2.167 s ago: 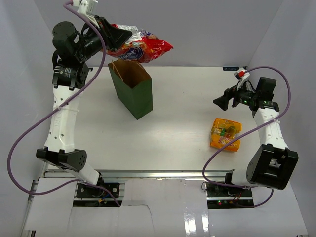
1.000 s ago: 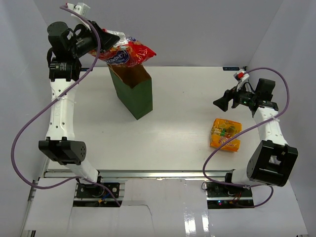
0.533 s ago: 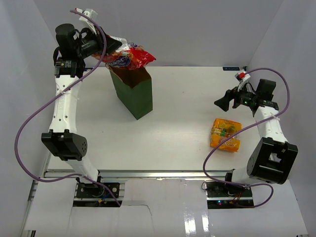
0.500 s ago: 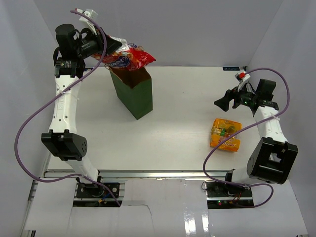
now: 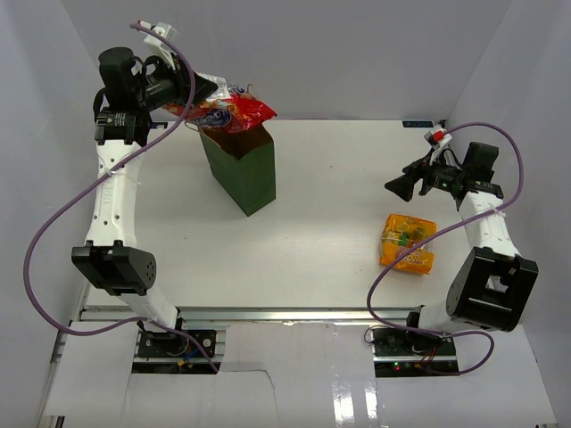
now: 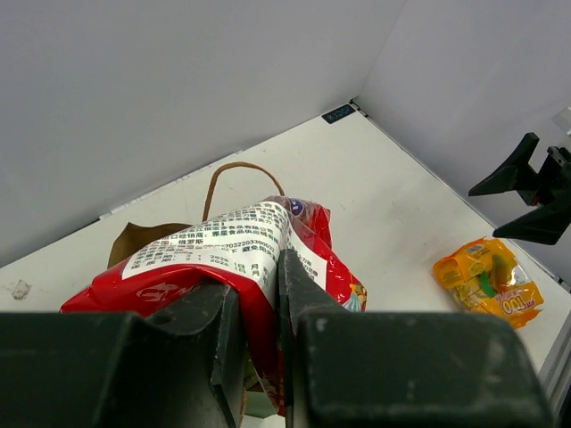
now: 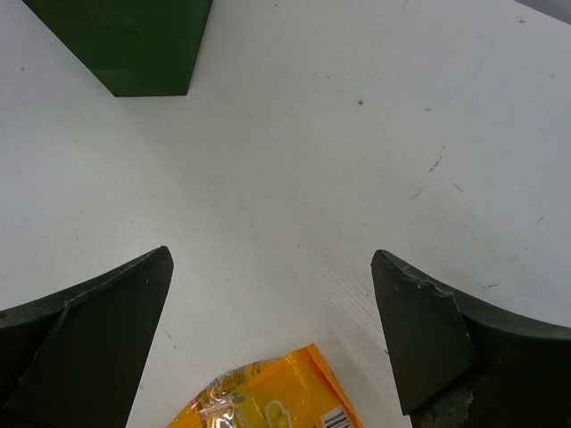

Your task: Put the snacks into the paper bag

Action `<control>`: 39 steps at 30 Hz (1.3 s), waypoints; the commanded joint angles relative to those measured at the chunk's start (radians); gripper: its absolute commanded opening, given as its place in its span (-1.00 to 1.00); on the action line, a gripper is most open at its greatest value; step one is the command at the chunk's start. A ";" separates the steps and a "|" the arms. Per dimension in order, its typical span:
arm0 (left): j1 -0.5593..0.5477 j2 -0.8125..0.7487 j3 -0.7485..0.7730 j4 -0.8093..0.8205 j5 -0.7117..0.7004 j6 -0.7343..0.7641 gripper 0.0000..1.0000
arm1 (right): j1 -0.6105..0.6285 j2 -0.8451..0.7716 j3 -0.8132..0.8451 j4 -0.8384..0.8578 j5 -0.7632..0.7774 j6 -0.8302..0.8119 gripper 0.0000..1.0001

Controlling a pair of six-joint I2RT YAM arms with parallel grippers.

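Clamping one large red bag point(image 5: 234, 111) by its edge, the left fingers point(image 6: 210, 325) hold it at the mouth of the one green paper bag point(image 5: 245, 174), upright on the surface point(image 5: 330, 223). One orange bag point(image 5: 408, 242) lies flat near the right fingers point(image 7: 98, 312), which are spread wide and empty.

Top external: fixed high behind the near edge, looking down on the whole table point(image 5: 339, 259). Left wrist: raised at the far left corner, facing the right edge, close over the paper bag point(image 6: 134, 239). Right wrist: near the right edge, facing down and leftward; all views share paper bag and orange bag point(image 5: 409, 242).
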 commanded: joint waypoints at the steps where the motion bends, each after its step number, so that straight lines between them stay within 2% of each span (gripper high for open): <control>1: 0.007 -0.101 0.016 0.093 0.005 0.057 -1.00 | -0.006 0.005 -0.004 0.048 -0.034 0.005 0.96; 10: 0.007 -0.088 0.006 0.073 0.031 0.139 -1.00 | -0.006 0.011 -0.008 0.056 -0.037 0.011 0.95; 15: 0.007 -0.101 0.015 0.079 0.036 0.266 -1.00 | -0.006 0.014 -0.013 0.056 -0.037 0.010 0.95; 22: 0.007 -0.093 0.029 0.110 0.160 0.361 -1.00 | -0.006 0.019 -0.016 0.054 -0.034 0.008 0.94; 28: 0.050 -0.113 0.008 0.127 0.178 0.435 -1.00 | -0.007 0.022 -0.013 0.054 -0.037 0.008 0.93; 39: 0.076 -0.101 0.000 0.130 0.284 0.476 -1.00 | -0.006 0.030 -0.001 0.056 -0.038 0.010 0.93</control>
